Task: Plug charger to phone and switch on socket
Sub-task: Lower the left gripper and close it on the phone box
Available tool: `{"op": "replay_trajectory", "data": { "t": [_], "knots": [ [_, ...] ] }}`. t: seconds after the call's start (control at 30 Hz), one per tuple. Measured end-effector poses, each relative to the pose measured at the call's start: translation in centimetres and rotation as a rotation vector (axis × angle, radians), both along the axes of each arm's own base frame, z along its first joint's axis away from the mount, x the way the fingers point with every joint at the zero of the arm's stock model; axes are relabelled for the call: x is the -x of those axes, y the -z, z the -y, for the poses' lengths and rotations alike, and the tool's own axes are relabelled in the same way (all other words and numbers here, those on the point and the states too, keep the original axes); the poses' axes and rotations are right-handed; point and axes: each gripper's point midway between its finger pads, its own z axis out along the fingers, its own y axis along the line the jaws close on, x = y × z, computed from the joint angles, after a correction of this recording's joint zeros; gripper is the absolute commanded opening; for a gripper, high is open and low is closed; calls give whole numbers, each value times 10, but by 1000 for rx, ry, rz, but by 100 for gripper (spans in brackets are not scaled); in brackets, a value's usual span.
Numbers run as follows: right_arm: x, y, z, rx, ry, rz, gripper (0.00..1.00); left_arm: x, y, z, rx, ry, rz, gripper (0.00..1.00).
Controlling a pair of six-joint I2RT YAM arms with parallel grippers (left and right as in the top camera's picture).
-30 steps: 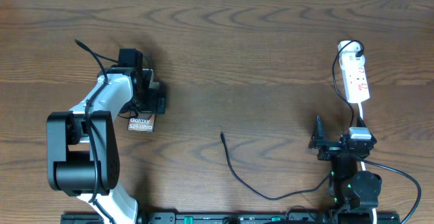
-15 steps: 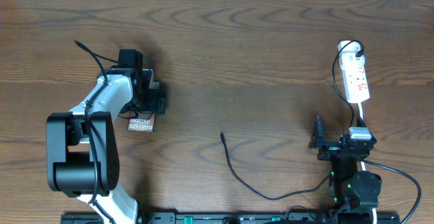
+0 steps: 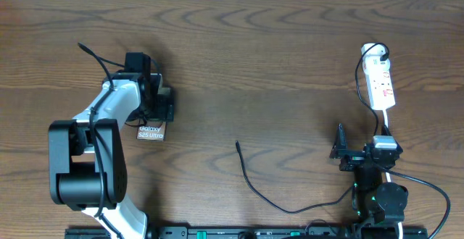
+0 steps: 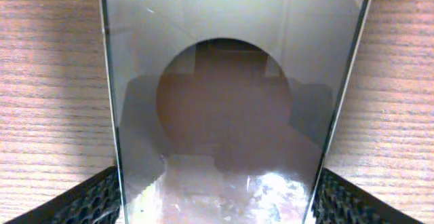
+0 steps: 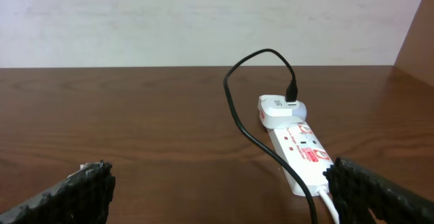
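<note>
The phone [image 3: 151, 131] lies on the table at the left with its "Galaxy" lettering showing; its far part is hidden under my left gripper [image 3: 161, 106]. In the left wrist view the phone [image 4: 224, 102] fills the space between the fingers of my left gripper [image 4: 217, 198], which press against its two long edges. The charger cable [image 3: 255, 192] snakes across the front of the table, its plug tip [image 3: 238, 145] lying free. The white socket [image 3: 381, 84] lies at the far right, also in the right wrist view [image 5: 303, 151]. My right gripper [image 3: 339, 149] is open and empty, short of the socket.
A white adapter [image 5: 281, 110] sits plugged in at the socket's far end, with the black cable [image 5: 234, 108] looping up from it. The socket's white cord [image 3: 388, 119] runs back past my right arm. A wall stands beyond the table's far edge.
My left gripper has closed slightly over the phone. The phone, the cable and the right arm have not moved.
</note>
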Motion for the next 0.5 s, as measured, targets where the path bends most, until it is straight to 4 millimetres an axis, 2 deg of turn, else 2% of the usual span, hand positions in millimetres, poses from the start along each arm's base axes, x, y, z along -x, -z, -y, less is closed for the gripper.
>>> {"op": "replay_trajectory", "data": {
  "t": [0.5],
  "knots": [
    [0,0,0,0,0,0,99,0,0,0,1,0,-1,80]
  ]
}}
